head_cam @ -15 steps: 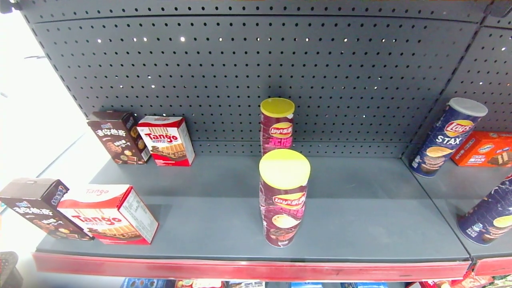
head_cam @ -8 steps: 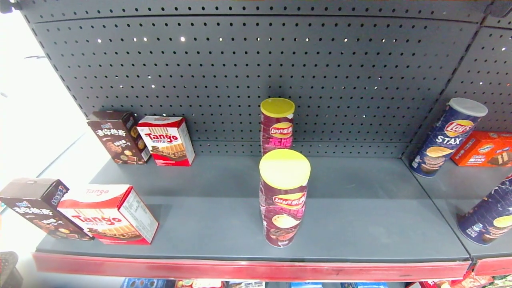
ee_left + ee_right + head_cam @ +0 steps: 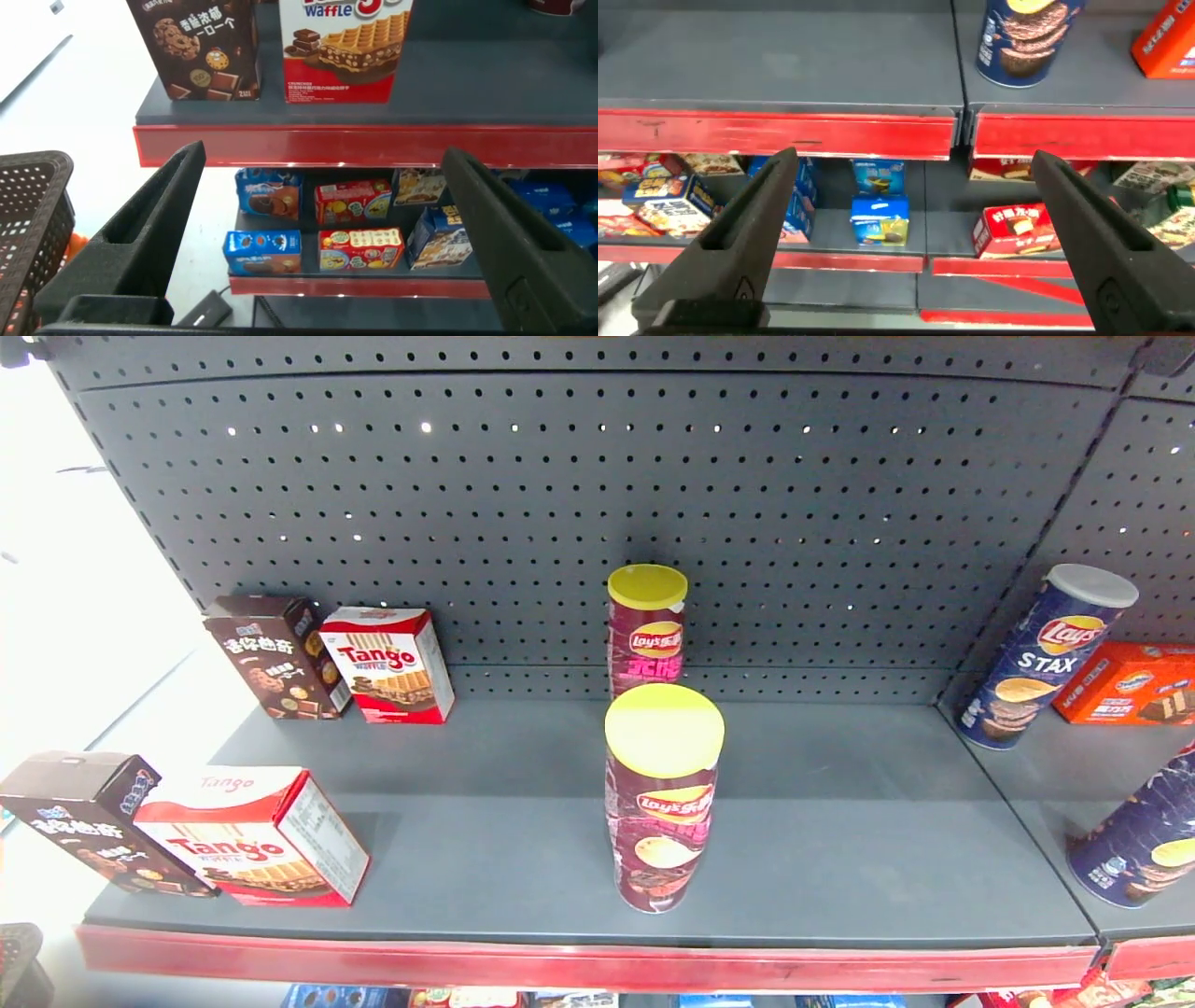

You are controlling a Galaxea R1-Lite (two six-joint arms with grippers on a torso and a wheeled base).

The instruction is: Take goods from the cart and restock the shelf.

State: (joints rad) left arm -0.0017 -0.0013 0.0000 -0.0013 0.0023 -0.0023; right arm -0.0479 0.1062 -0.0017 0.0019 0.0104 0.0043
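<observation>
The grey shelf (image 3: 840, 821) with a red front edge holds two maroon chip cans with yellow lids, one in front (image 3: 663, 803) and one behind at the pegboard (image 3: 646, 630). Dark cookie boxes (image 3: 89, 821) and red-white wafer boxes (image 3: 252, 835) stand at its left. My left gripper (image 3: 324, 154) hangs open and empty below and before the shelf's left end, facing the small boxes on the lower shelf. The black mesh cart (image 3: 33, 224) is beside it. My right gripper (image 3: 915, 157) is open and empty before the red shelf edge (image 3: 785, 131).
Blue chip cans (image 3: 1046, 658) and an orange box (image 3: 1130, 683) stand on the adjoining shelf to the right; one blue can (image 3: 1022, 37) is near its front edge. A lower shelf holds several small boxes (image 3: 355, 224). Bare shelf lies on both sides of the maroon cans.
</observation>
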